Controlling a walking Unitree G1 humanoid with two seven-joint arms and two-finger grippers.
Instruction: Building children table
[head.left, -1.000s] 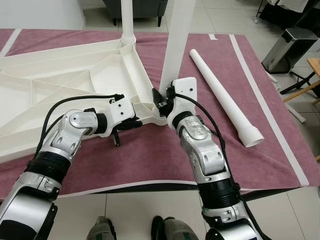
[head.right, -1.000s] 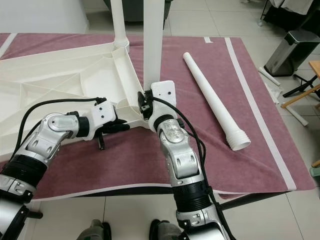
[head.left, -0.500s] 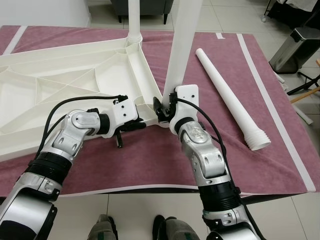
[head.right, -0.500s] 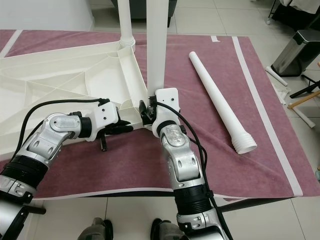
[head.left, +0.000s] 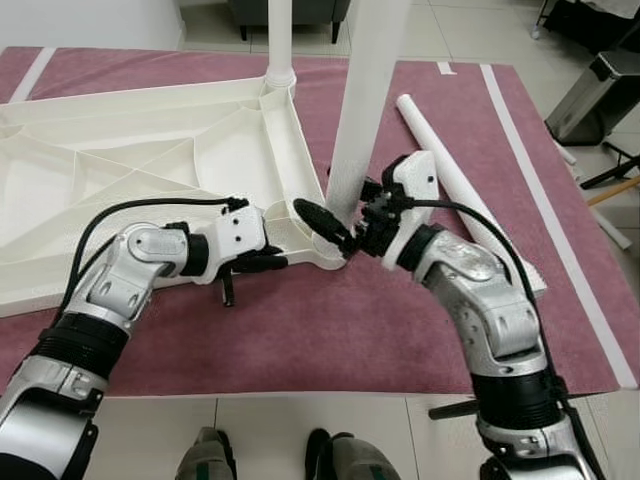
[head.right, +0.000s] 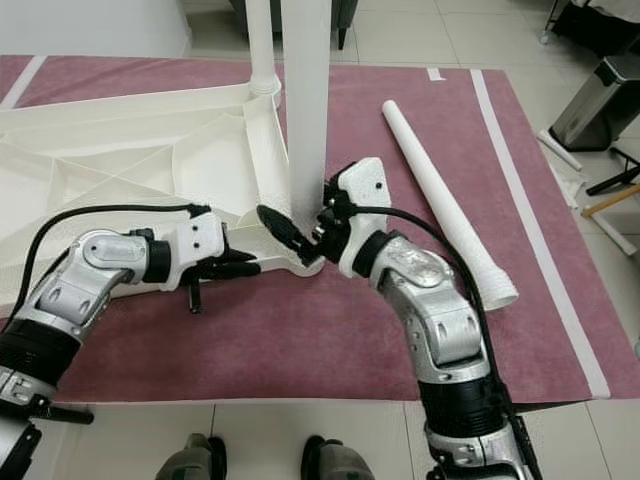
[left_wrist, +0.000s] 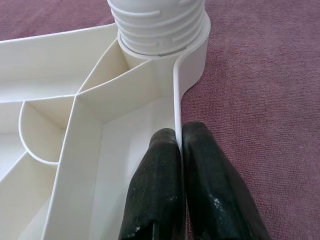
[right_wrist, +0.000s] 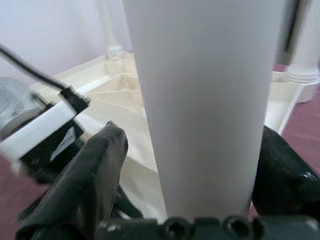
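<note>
Upside-down white plastic tabletop (head.left: 150, 170) lying flat on the dark red cloth (head.left: 330, 330) that covers the desk (head.right: 540, 395). Left claw (head.left: 268, 262) pinched tight on the thin side wall of the tabletop, one finger inside and one outside, close to the near corner. Standing up in that corner, a fat white table leg (head.right: 305, 110), its ribbed end sitting in the round socket. Right claw (head.left: 345, 225) spread wide, one finger on each side of the leg near its bottom, not squeezing it as far as can be seen. Another leg (head.left: 279, 35) already standing at the far corner, and a spare leg (head.right: 440, 195) lying on the cloth to the right. Probably light, hard and smooth plastic, so a bit slippery; best to grab the leg low down near the socket for twisting. Thin wall likely bendy, so a gentle hold there.
</note>
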